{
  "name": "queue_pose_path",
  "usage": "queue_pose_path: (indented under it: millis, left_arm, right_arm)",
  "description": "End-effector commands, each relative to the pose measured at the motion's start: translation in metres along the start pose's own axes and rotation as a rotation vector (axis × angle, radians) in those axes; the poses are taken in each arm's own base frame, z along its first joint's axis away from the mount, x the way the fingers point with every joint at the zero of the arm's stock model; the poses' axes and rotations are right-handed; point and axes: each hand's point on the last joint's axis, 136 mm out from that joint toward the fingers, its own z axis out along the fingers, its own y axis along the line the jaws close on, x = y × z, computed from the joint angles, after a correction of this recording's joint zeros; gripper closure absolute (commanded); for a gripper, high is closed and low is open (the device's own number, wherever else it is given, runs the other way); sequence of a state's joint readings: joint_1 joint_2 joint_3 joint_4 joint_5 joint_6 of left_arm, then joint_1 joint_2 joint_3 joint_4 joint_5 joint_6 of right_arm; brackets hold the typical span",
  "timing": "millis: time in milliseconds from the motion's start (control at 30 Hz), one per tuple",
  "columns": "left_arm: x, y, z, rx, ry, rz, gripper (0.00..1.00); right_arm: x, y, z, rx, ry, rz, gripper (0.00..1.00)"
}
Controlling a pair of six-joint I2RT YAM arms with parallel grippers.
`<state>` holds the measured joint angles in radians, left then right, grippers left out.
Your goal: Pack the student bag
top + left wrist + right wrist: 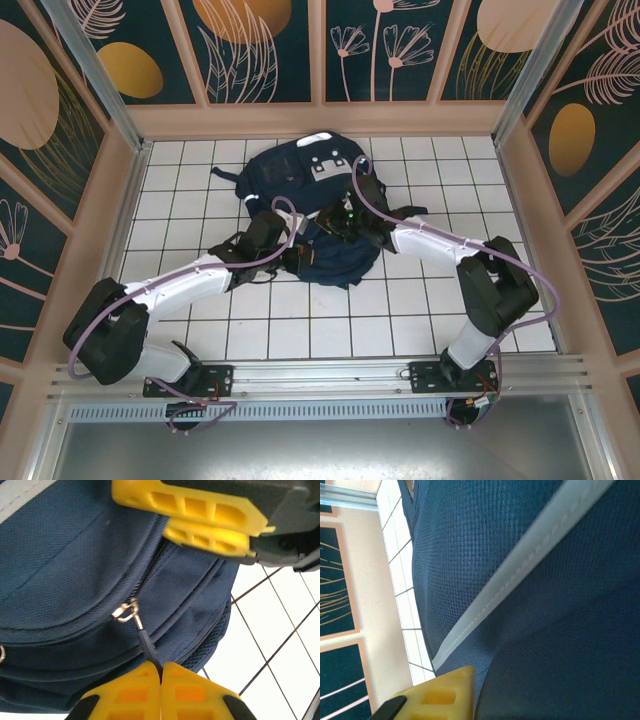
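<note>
Black zipper pull cord [146,644] of dark navy fabric backpack [75,555] is pinched in closed left tool [161,669]. Right tool [150,520] is pressed against fabric; its grip cannot be told.

Bright, even light from above lay on the white tiles [300,330] with only soft shadows beneath my arms, while my wrist cameras sat so near the bag [75,555] that my yellow fingers [130,692] blurred and the tiles beyond washed out pale.
</note>
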<state>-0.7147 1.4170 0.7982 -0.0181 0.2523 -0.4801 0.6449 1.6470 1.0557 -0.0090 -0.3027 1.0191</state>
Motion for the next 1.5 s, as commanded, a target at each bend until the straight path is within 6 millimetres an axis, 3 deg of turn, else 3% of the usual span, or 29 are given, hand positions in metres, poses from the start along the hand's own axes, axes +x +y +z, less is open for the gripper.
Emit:
queue_pose_path:
  millis: [0,67,200,300,433,567,700,1000,1167,1467]
  left_arm:
    - [-0.028,-0.041,-0.005,0.120,-0.070,-0.006,0.73]
    - [-0.031,-0.038,-0.009,0.101,-0.080,-0.019,0.54]
    - [-0.032,-0.026,-0.026,0.065,-0.109,-0.059,0.40]
    - [-0.036,-0.002,-0.046,0.014,-0.165,-0.141,0.29]
    - [-0.037,0.040,-0.072,-0.087,-0.262,-0.293,0.24]
    - [-0.033,0.072,-0.088,-0.184,-0.324,-0.415,0.22]
    - [-0.029,0.086,-0.092,-0.222,-0.345,-0.473,0.20]
    - [-0.027,0.090,-0.091,-0.231,-0.344,-0.489,0.19]
    - [-0.029,0.087,-0.088,-0.208,-0.340,-0.497,0.21]
    - [-0.038,0.070,-0.070,-0.063,-0.319,-0.586,0.35]
  right_arm:
    - [0.007,0.006,-0.022,-0.008,-0.033,-0.069,0.71]
    - [0.006,-0.003,-0.036,0.030,-0.079,-0.092,0.64]
    - [0.010,-0.021,-0.060,0.127,-0.126,-0.168,0.55]
    - [0.017,-0.030,-0.067,0.210,-0.123,-0.274,0.51]
    - [0.034,-0.027,-0.059,0.289,-0.090,-0.436,0.50]
    - [0.052,-0.018,-0.038,0.352,-0.041,-0.552,0.50]
    - [0.058,-0.010,-0.021,0.432,-0.056,-0.629,0.51]
    - [0.062,-0.019,0.001,0.566,-0.038,-0.696,0.61]
    - [0.064,-0.030,0.002,0.611,-0.023,-0.697,0.63]
    - [0.055,-0.043,-0.007,0.688,-0.060,-0.716,0.99]
